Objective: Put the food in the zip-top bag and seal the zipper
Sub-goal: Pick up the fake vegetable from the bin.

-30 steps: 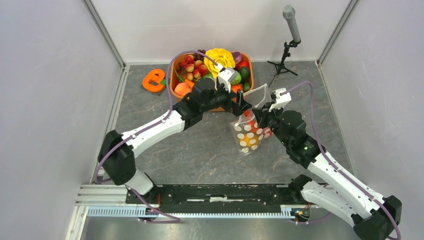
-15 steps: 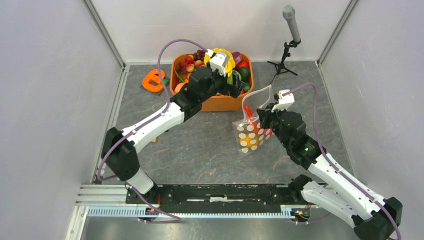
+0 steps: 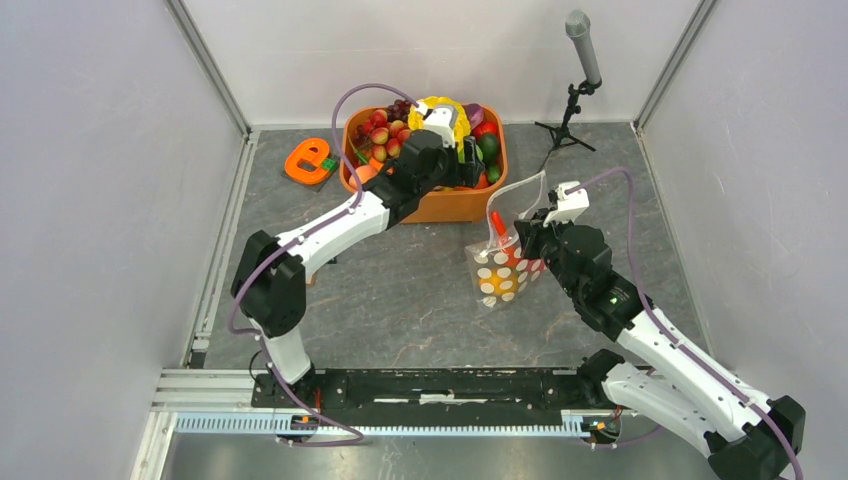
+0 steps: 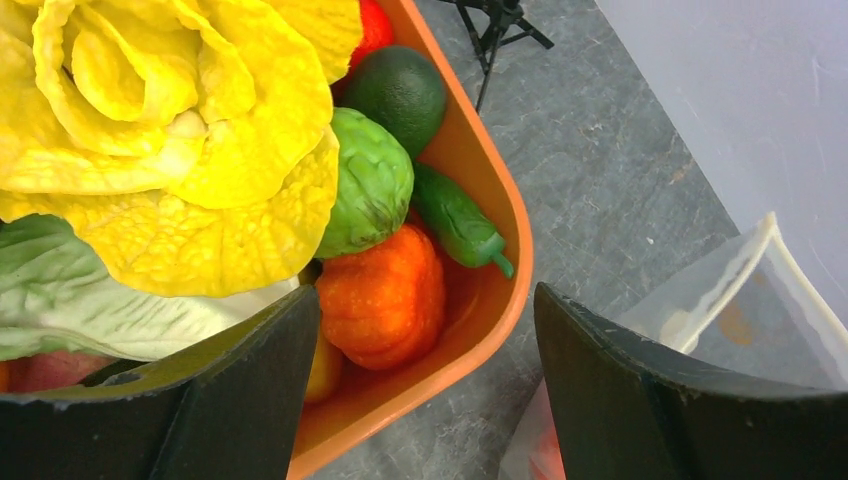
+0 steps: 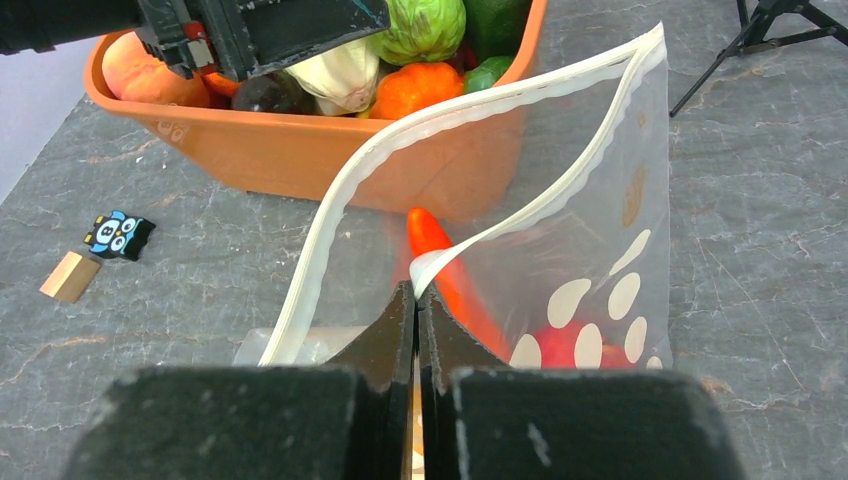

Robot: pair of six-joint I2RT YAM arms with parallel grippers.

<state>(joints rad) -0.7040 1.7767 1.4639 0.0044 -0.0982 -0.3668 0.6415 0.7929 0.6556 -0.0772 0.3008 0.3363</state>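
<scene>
The zip-top bag (image 3: 500, 265) stands on the table in front of the orange tub (image 3: 440, 207), its mouth open. My right gripper (image 5: 416, 295) is shut on the near zipper strip (image 5: 480, 110) and holds the mouth up. An orange carrot-like piece (image 5: 440, 260) and a red fruit (image 5: 555, 345) lie inside the bag. My left gripper (image 4: 428, 300) is open and empty above the tub's right corner (image 3: 470, 165). Under it sit an orange pumpkin (image 4: 385, 295), a green round vegetable (image 4: 370, 185), a green pepper (image 4: 455, 215) and a yellow lettuce (image 4: 170, 120).
An orange flat object (image 3: 308, 160) lies left of the tub. A microphone on a tripod (image 3: 578, 80) stands at the back right. A small black figure (image 5: 118, 233) and a wooden block (image 5: 68, 275) lie on the table near the tub. Walls close both sides.
My left gripper has moved from the bag's mouth back over the tub, open. My right gripper has kept its hold on the bag's edge.
</scene>
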